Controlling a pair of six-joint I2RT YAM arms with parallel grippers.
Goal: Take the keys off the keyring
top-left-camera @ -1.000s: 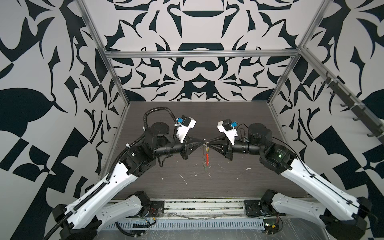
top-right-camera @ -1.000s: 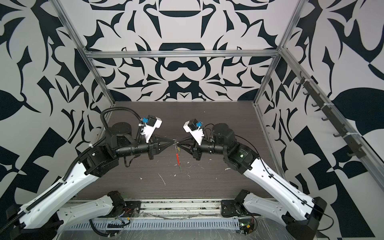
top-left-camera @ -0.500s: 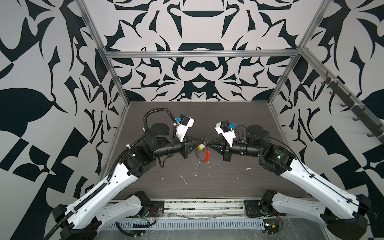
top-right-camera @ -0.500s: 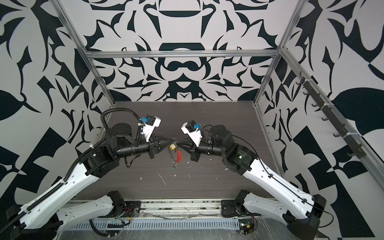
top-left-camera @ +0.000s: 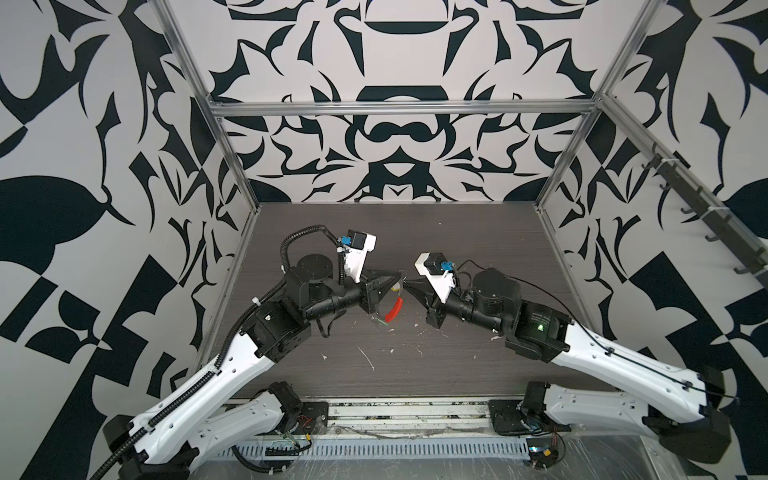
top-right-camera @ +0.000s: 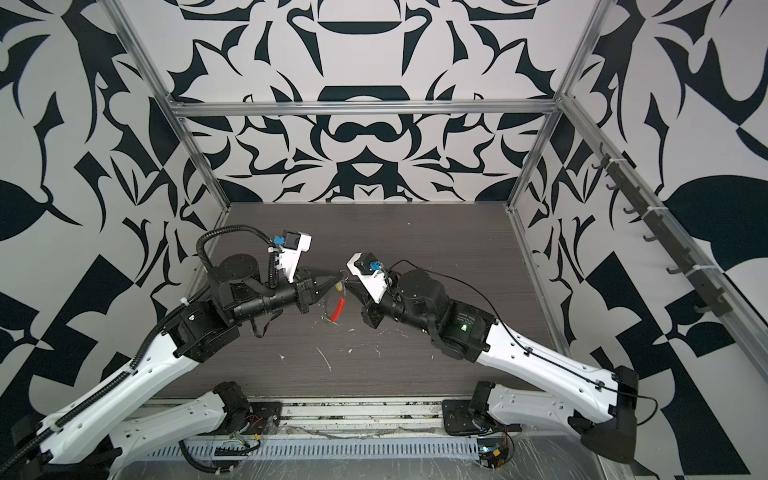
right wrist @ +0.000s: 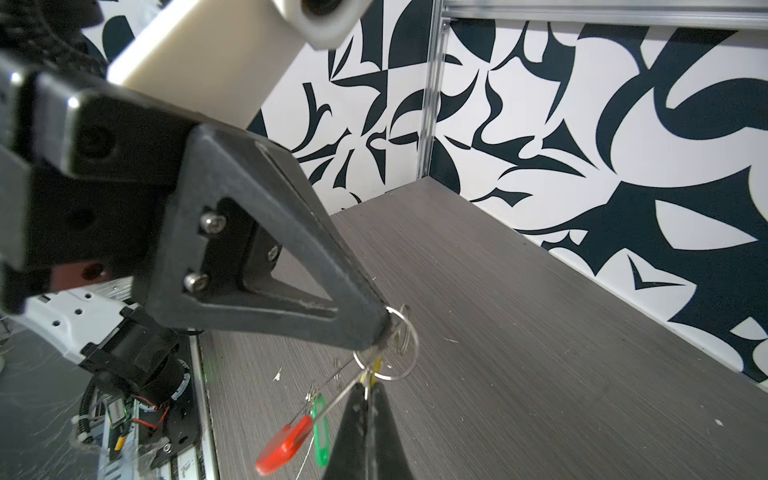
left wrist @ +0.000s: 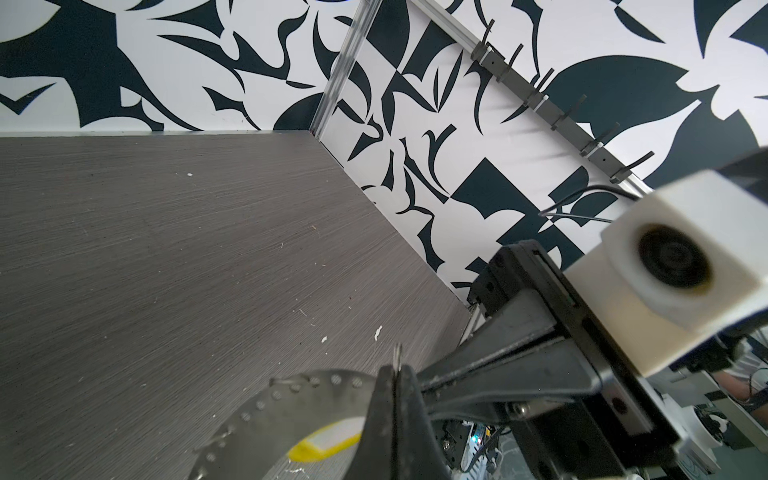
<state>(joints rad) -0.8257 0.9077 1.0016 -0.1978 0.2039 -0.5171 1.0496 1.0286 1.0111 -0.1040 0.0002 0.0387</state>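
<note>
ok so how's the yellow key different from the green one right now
Colour aside, the yellow key sits high, at the tips of the left gripper and right gripper; the green key dangles lower, beside the red arc of the keyring. In the right wrist view only a sliver of the yellow key shows, while the green key shows whole. Both hang from the keyring.

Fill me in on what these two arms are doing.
Both arms hold the key bunch up over the table. The left gripper is shut on a small metal ring at its top. The right gripper is shut right beside it, by the yellow key. The keyring, red arc lowest, hangs beneath with the green key. Both keys look still attached.
</note>
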